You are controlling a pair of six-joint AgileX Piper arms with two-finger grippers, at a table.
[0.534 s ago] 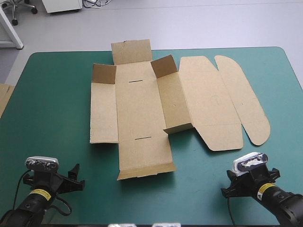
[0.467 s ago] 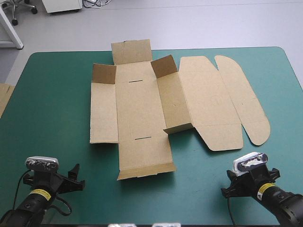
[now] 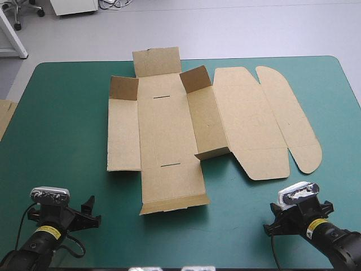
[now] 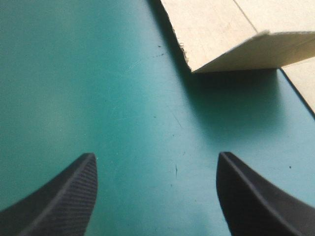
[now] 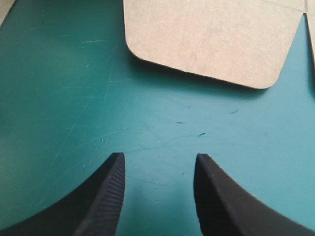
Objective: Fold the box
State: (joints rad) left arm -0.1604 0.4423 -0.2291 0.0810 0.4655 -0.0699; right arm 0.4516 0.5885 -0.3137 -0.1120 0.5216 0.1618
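Black curved-fin fingers of the left gripper [image 4: 156,157] stand wide apart over the bare teal-green table cover [image 3: 62,124], holding nothing. The right gripper [image 5: 160,155], at the near right of the table, is also open, somewhat less widely, and empty. Both grippers sit clear of the work piece. Ahead of the left gripper and off to one side lies the near corner of the cut brown board box [image 3: 169,135], its end lip tilted slightly up off the cover. Ahead of the right gripper, a rounded flap [image 5: 206,39] of the same box rests flat. The box occupies the middle and far part of the table, largely unfolded. Its central panel lies flat, one long side panel is partly raised, and two small corner flaps at the far end stand up. The lid and its rounded flap lie flat toward the table's right. The far end tab overhangs the table's far edge. A strip of brown board [image 3: 4,116] shows at the table's left edge.
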